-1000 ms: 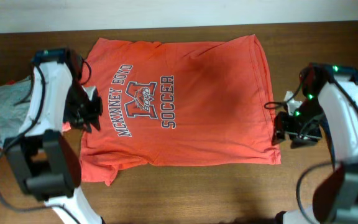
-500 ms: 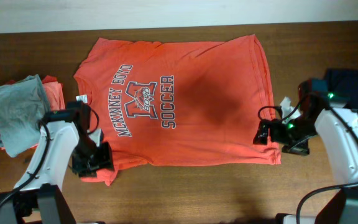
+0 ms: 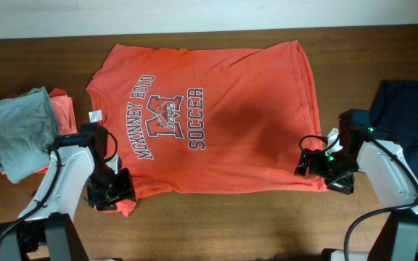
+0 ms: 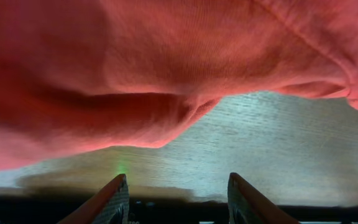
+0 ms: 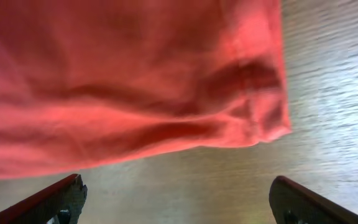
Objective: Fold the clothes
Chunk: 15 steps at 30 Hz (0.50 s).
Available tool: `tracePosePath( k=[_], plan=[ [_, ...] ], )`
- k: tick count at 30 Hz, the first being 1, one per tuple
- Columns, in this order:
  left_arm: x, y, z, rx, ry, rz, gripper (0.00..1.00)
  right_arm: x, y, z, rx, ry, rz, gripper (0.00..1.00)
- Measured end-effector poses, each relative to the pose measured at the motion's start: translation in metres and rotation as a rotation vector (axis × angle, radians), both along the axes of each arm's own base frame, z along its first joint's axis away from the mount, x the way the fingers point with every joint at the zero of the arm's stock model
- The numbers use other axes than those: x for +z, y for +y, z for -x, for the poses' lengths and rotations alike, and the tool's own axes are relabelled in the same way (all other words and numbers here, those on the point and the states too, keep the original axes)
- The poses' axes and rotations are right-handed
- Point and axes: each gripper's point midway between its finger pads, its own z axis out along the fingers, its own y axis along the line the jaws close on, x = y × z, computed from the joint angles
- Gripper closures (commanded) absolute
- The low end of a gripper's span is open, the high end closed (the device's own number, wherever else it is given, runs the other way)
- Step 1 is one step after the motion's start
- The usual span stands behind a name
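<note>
Flanking T-shirt (image 3: 216, 123) edges, tools (image 4: 178, 186) (image 5: 178, 186) apparently spread

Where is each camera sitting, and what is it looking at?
Overhead: above the table, looking straight down at the orange T-shirt; both arms show, with left gripper and right gripper.
Left wrist: low by the shirt's edge, facing cloth and wood; its fingers show at the bottom.
Right wrist: low by the hem corner, facing the same; its fingers show wide apart.
Shared: all see T-shirt and table.

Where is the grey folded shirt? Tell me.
In the overhead view, the grey folded shirt lies on the left of the table, atop an orange garment, just left of the orange-red T-shirt.
</note>
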Motion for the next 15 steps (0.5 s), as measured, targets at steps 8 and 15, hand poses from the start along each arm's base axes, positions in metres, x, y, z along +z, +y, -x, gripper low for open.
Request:
tracePosePath(
  k=[8, 15],
  plan=[
    [-0.02, -0.009, 0.017, 0.048, 0.035, 0.032, 0.79, -0.001, -0.005, -0.001, -0.021, 0.003, 0.029, 0.01],
    [-0.03, -0.007, 0.005, 0.056, -0.029, 0.026, 0.99, -0.001, -0.007, -0.002, -0.021, -0.002, 0.038, 0.03]
  ],
)
